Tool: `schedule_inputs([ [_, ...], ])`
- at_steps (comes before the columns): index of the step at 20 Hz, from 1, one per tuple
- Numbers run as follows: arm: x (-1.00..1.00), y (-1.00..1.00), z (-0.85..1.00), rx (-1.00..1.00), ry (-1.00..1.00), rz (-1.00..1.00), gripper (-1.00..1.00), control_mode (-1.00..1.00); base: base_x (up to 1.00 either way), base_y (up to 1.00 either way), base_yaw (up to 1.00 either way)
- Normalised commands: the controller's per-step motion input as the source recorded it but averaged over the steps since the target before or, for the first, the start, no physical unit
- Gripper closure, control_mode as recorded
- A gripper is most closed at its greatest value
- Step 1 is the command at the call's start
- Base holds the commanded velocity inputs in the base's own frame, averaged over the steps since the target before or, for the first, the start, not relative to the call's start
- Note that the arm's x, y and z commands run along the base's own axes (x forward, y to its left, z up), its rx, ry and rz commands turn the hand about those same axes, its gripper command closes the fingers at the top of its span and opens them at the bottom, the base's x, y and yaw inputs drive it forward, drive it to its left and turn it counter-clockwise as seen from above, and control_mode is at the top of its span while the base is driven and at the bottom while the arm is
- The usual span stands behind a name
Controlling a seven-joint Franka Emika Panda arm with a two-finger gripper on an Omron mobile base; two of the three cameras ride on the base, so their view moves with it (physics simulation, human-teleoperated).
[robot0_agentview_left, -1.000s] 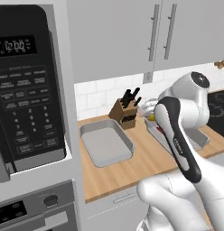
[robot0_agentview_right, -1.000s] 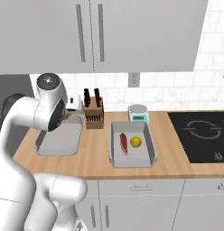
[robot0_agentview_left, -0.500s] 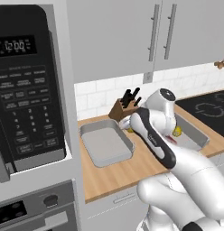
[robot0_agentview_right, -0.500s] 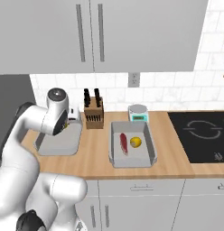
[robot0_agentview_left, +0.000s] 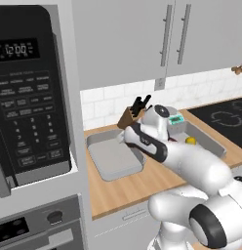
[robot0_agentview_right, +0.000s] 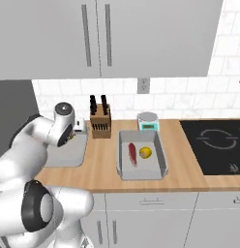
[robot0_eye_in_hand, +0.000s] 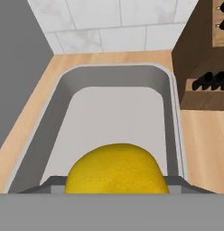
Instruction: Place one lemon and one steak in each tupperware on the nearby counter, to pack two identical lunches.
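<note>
A yellow lemon (robot0_eye_in_hand: 116, 169) sits at the bottom of the hand view, held in my gripper (robot0_agentview_left: 124, 139), which is shut on it just above the left tupperware (robot0_eye_in_hand: 114, 70). That tray (robot0_agentview_left: 101, 171) is bare inside and lies on the wooden counter (robot0_agentview_right: 100, 164) beside the wall unit. My fingers show on either side of the fruit. The right tupperware (robot0_agentview_right: 141, 173) holds a red steak (robot0_agentview_right: 132, 154) and a second lemon (robot0_agentview_right: 145, 152). From the left base view this right tray (robot0_agentview_left: 211, 144) shows behind my arm, its lemon (robot0_agentview_left: 190, 140) peeking out.
A wooden knife block (robot0_agentview_right: 100, 125) stands against the tiled wall right of the left tray. A small kitchen scale (robot0_agentview_right: 148, 121) sits behind the right tray. A black cooktop (robot0_agentview_right: 214, 145) lies far right, and a microwave (robot0_agentview_left: 30, 97) stands at the left.
My arm has swung left from near the right tray and dropped lower, ending over the left tupperware. The trays and their contents have stayed put.
</note>
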Motion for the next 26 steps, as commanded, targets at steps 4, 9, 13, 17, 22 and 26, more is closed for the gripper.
schedule_inputs([
  [4,0.52,0.00,-0.35,-0.01,0.00,0.00,1.00,-1.00,0.00,0.00,0.00],
  [9,0.54,0.00,-0.33,-0.01,0.00,0.00,1.00,-1.00,0.00,0.00,0.00],
  [13,0.45,0.01,-0.36,-0.02,0.00,0.00,-1.00,-1.00,0.00,0.00,0.00],
  [17,0.07,0.11,-0.06,-0.01,0.00,0.00,-1.00,-1.00,0.00,0.00,0.00],
  [22,0.00,0.00,0.27,0.00,-0.01,-0.01,-1.00,-1.00,0.00,0.00,0.00],
  [26,-0.20,-0.02,0.72,0.00,-0.01,-0.05,-1.00,-1.00,0.00,0.00,0.00],
])
